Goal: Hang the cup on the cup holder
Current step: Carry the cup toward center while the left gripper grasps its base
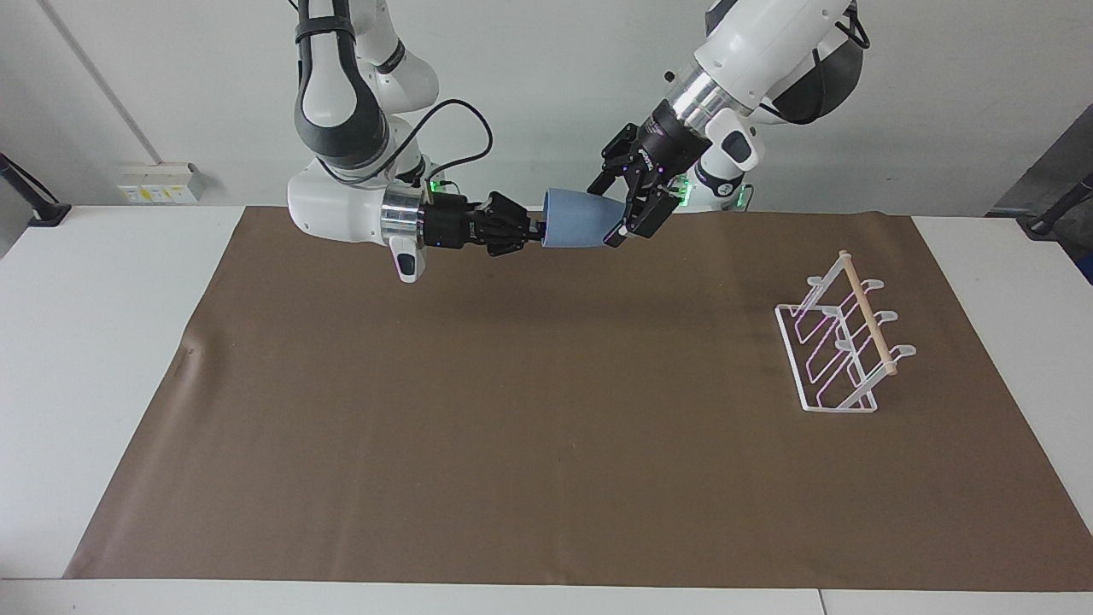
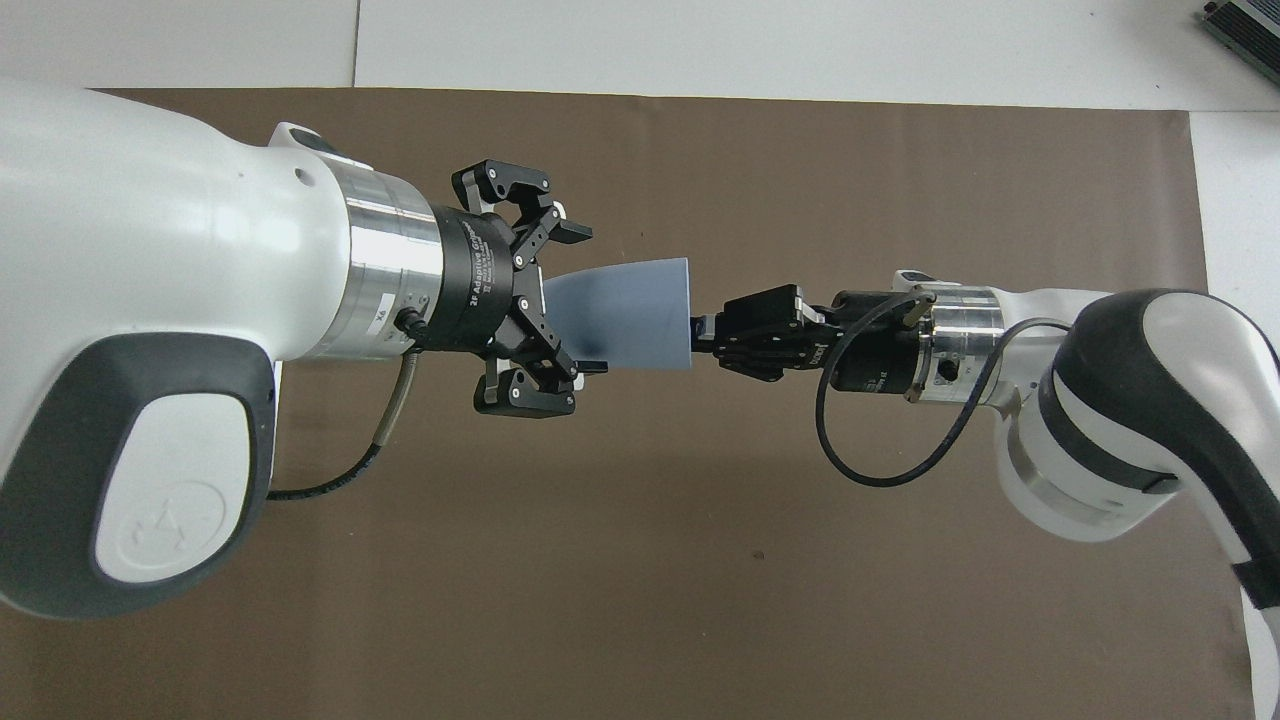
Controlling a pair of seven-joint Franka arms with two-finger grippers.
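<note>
Handover above the brown mat (image 1: 546, 410) on the bench (image 1: 102, 342). The cup (image 1: 579, 230), a light-blue, smooth, matte, handleless tumbler, lies horizontal in the air over the middle part of the mat. The right gripper (image 1: 534, 231) has its jaws clamped on the cup's rim. The left gripper (image 1: 616, 213) straddles the cup's narrower base, jaws apart. The cup holder (image 1: 841, 342), a white wire rack topped by a wooden rod, stands on the mat toward the left arm's end, well apart from the cup.

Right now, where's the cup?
The cup is held in the air over the middle part of the mat, gripped at its rim by the right gripper, its base between the open left gripper's fingers.
</note>
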